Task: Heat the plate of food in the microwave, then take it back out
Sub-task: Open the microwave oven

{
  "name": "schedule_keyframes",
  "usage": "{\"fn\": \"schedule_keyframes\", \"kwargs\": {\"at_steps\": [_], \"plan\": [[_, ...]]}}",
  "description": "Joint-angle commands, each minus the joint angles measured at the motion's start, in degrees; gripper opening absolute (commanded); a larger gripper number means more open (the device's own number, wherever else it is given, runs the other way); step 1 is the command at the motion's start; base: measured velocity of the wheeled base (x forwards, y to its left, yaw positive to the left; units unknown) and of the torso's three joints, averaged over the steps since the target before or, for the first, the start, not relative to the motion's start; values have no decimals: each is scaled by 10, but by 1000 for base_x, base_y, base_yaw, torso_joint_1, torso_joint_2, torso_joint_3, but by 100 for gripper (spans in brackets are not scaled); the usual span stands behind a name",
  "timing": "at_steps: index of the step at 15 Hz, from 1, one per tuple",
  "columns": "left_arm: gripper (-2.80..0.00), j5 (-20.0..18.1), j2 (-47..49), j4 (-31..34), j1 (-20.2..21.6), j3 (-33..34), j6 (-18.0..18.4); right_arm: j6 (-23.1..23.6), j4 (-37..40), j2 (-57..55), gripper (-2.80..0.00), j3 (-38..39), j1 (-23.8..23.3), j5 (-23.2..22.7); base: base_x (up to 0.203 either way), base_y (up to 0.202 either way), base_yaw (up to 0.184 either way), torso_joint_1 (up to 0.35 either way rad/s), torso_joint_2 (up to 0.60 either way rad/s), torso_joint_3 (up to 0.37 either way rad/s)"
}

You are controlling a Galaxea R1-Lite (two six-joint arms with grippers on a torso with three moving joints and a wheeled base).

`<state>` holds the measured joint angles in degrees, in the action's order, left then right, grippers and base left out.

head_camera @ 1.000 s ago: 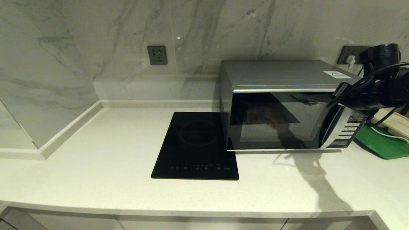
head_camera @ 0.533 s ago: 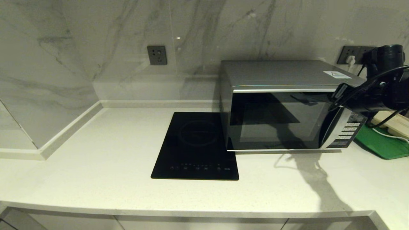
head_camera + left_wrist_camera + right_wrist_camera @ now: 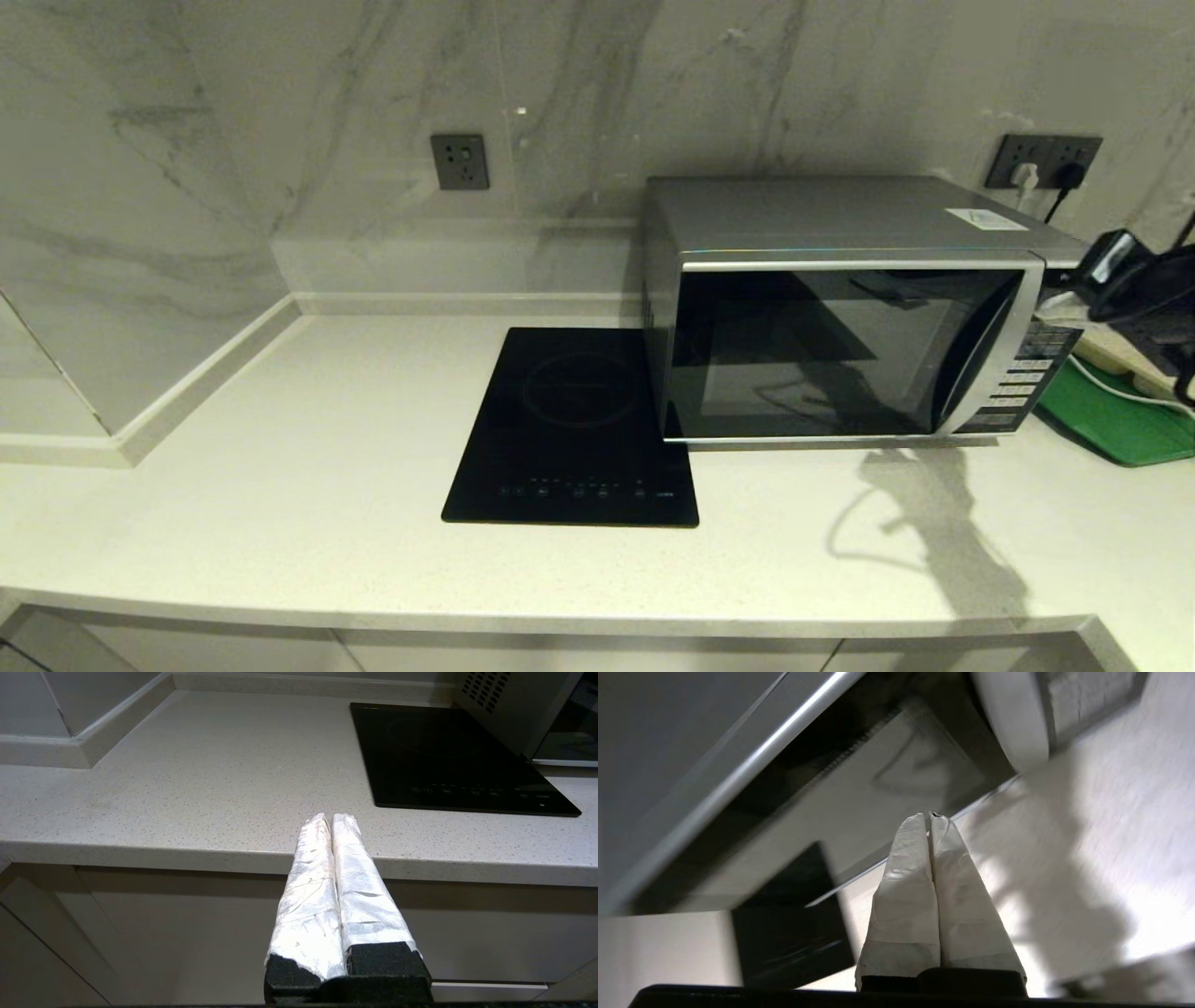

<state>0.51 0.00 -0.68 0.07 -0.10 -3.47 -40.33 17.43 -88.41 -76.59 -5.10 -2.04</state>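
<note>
The microwave (image 3: 840,308) stands at the back right of the counter with its dark glass door closed; its button panel (image 3: 1022,378) is on the right. The plate of food is out of view in every view. My right arm (image 3: 1144,289) hangs at the right edge, just right of the microwave. In the right wrist view my right gripper (image 3: 929,815) is shut and empty, tilted, facing the microwave door (image 3: 859,793) from a short distance. My left gripper (image 3: 331,816) is shut and empty, parked in front of the counter, above its front edge (image 3: 187,851).
A flat black cooktop (image 3: 574,425) lies left of the microwave, touching its corner. A green flat tray (image 3: 1116,420) and a beige tray with a white cable (image 3: 1120,355) sit right of the microwave. Wall sockets (image 3: 459,161) are on the marble backsplash.
My right arm has drawn back to the right and slightly up, away from the microwave's upper right front corner. The door stays closed.
</note>
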Motion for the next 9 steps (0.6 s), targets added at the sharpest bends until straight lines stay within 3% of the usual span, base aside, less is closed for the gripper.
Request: {"fn": "schedule_keyframes", "kwargs": {"at_steps": [1,3,5,9], "plan": [[-280,0,0,0,0,0,0,-46,20,41,-280,14,-94,-110,0,0,0,0,0,0],[-280,0,0,0,0,0,0,-60,26,19,-280,38,-216,-237,0,0,0,0,0,0],[-280,0,0,0,0,0,0,-25,21,-53,-280,77,-308,-323,0,0,0,0,0,0],[-280,0,0,0,0,0,0,188,10,-204,-280,144,-398,-369,0,0,0,0,0,0]]}}
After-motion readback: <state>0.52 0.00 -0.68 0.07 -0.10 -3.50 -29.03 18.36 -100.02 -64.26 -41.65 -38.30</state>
